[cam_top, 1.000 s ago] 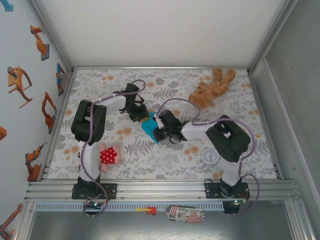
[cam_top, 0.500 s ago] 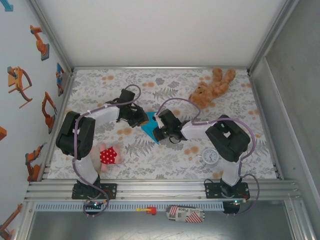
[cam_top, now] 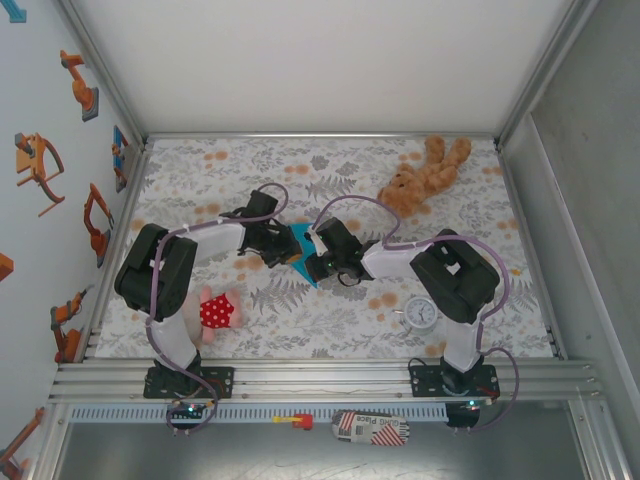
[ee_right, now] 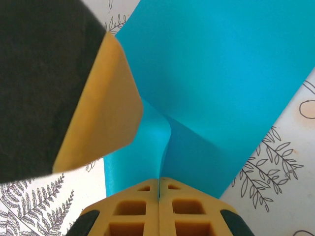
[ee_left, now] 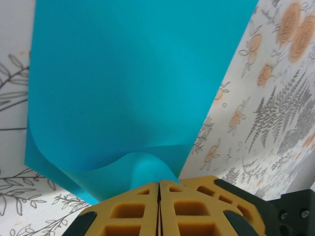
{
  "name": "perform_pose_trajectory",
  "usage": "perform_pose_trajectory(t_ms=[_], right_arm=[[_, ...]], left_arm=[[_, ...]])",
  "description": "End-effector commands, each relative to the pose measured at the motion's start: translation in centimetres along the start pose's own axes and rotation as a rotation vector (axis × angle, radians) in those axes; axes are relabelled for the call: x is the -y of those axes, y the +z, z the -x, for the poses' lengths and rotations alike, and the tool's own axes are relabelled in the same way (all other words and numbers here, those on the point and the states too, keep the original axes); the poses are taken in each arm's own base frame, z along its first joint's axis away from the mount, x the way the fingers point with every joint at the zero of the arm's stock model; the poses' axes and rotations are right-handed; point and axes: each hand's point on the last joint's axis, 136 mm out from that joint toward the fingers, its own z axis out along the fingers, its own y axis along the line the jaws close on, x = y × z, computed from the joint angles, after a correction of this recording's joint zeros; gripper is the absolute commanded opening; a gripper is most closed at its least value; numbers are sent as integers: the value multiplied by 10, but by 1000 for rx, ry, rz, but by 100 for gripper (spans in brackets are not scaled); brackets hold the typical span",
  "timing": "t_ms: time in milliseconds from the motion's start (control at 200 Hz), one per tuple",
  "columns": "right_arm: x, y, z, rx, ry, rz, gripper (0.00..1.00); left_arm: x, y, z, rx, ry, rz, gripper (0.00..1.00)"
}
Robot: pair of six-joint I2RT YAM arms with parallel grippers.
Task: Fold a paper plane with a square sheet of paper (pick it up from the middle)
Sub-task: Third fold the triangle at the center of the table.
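Right fingers clamped shut on blue paper sheet (cam_top: pixel 301 268), mid-worktop (cam_top: pixel 345 182): left fingers (ee_left: pixel 151 190) shut but empty, just above it. Sheet buckled at the right pinch. Risks: pull tears sheet; uneven lift skews crease; shallow pinch slips.

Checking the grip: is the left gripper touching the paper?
Not touching. Left wrist view: the left gripper is shut but empty, above a raised fold of the paper.
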Motion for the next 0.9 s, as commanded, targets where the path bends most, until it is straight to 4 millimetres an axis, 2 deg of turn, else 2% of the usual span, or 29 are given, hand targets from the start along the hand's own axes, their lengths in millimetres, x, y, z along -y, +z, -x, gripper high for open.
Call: perform_pose_trajectory(t_ms=[0, 481, 891], right_arm=[[11, 5, -15, -59, 38, -35, 0], [12, 6, -16, -67, 55, -40, 0], [13, 5, -16, -68, 79, -40, 5]], left_arm=[[-10, 3, -8, -16, -29, 32, 10], [-27, 8, -10, -20, -47, 90, 9], [-33, 9, -10, -13, -58, 117, 9]])
